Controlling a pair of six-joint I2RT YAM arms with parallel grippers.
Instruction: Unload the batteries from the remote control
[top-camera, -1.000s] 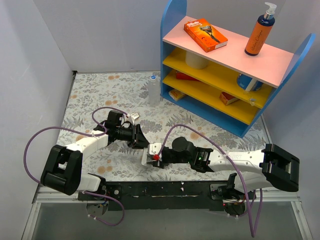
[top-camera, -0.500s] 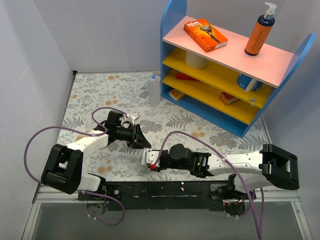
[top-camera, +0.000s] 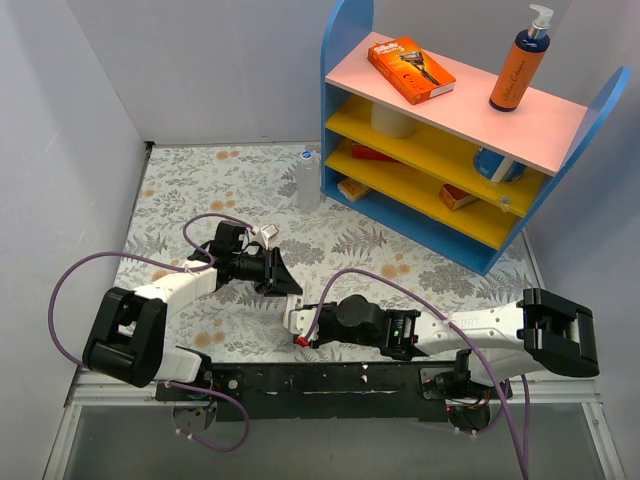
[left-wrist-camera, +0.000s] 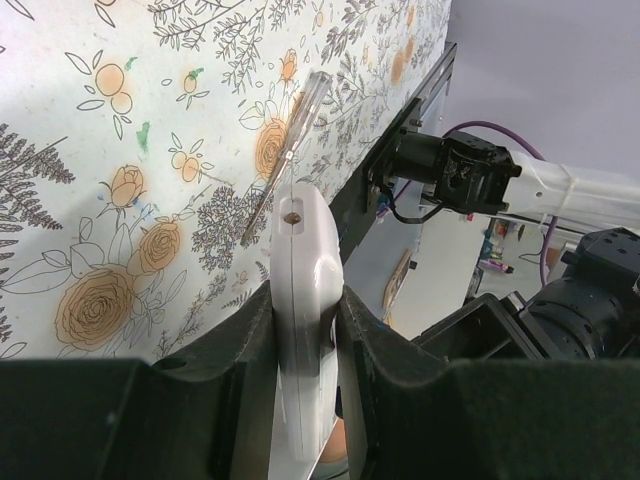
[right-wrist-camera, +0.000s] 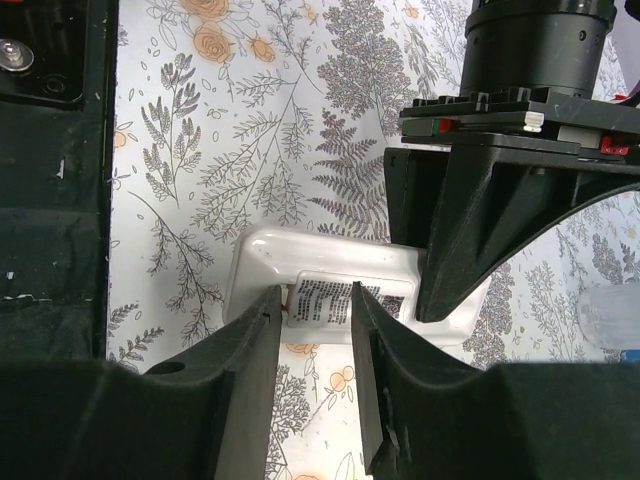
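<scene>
The white remote control (top-camera: 297, 307) is clamped on edge between my left gripper's (top-camera: 283, 284) black fingers, just above the floral mat; it also shows in the left wrist view (left-wrist-camera: 302, 300). In the right wrist view the remote (right-wrist-camera: 330, 262) shows its labelled back face (right-wrist-camera: 318, 299). My right gripper (right-wrist-camera: 318, 302) is slightly open, one fingertip (right-wrist-camera: 265, 325) at the edge of the labelled panel, the other (right-wrist-camera: 372, 325) over the label, with nothing between them. My left gripper's fingers (right-wrist-camera: 470, 230) hold the remote's other end. No batteries are visible.
A clear blue-capped bottle (top-camera: 308, 178) stands at the back by the blue shelf unit (top-camera: 340, 60). An orange box (top-camera: 410, 68) and an orange pump bottle (top-camera: 520, 65) stand on its pink top. The black arm mounting bar (top-camera: 330, 378) runs along the near edge.
My right gripper has turned and dropped slightly at the remote's end. The left gripper and the remote have stayed in place.
</scene>
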